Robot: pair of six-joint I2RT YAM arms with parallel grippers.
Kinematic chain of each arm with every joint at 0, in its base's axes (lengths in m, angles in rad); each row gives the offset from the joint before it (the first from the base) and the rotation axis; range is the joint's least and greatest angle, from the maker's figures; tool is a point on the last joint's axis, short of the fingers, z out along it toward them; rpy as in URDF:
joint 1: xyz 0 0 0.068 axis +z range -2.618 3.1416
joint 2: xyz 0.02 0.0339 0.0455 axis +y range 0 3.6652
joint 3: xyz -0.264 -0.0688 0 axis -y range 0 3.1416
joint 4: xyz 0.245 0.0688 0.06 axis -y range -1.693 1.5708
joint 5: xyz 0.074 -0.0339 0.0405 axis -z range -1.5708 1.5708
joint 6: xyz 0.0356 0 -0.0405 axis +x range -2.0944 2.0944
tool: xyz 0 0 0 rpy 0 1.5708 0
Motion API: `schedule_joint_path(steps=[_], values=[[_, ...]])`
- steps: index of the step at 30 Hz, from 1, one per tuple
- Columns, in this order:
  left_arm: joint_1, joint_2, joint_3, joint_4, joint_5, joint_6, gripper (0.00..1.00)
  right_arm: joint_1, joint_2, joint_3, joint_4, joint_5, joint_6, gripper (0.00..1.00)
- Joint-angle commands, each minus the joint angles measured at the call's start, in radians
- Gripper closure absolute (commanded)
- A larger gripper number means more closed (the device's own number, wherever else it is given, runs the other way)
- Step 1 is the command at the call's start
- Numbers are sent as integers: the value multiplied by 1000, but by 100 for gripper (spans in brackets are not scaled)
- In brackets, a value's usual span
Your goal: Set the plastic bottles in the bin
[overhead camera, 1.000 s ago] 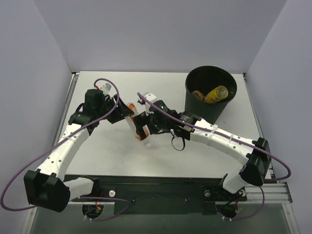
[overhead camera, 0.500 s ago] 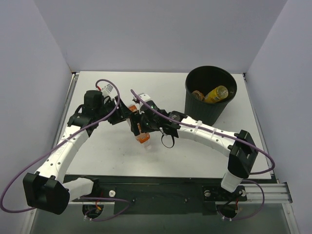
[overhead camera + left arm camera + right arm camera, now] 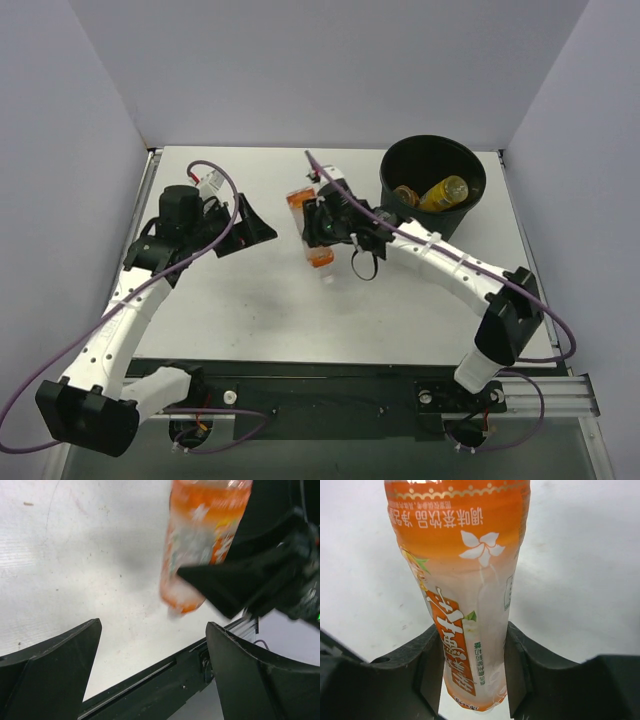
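A plastic bottle with an orange label and pale orange liquid hangs over the middle of the table, and my right gripper is shut on it. In the right wrist view both pads press the bottle at its lower body, inside the right gripper. My left gripper stands open to the left of it, apart from the bottle. Nothing lies between the fingers of the left gripper. The black bin stands at the far right and holds a yellow bottle and an orange one.
The black base rail runs along the near edge of the table. Grey walls close in the left, far and right sides. Purple cables loop off both arms, one arching over the left wrist.
The left gripper has opened, let go of the bottle and drawn back to the left. The right gripper has shut on the bottle and carried it a little towards the bin.
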Motion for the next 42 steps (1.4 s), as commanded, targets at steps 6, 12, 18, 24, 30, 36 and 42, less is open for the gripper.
schedule_joint_path(steps=[6, 12, 18, 24, 30, 36, 42], values=[[18, -94, 106, -84, -78, 154, 3, -108, -233, 316, -162, 481, -330, 75], [54, -62, 41, 6, 54, 78, 3, -251, -203, 500, -43, 543, -496, 75], [83, -89, -52, 89, 112, 13, 3, -412, -143, 478, 66, 549, -483, 76], [95, -117, -103, 75, 121, 15, 3, -484, -157, 226, 168, 543, -405, 68], [112, -99, -103, 40, 95, 47, 3, -493, -177, 126, 157, 486, -317, 16], [135, -91, -97, 41, 88, 59, 3, -493, -265, 132, 88, 497, -288, 10], [163, -91, -100, 58, 91, 52, 3, -492, -342, 152, -65, 413, -164, 9]])
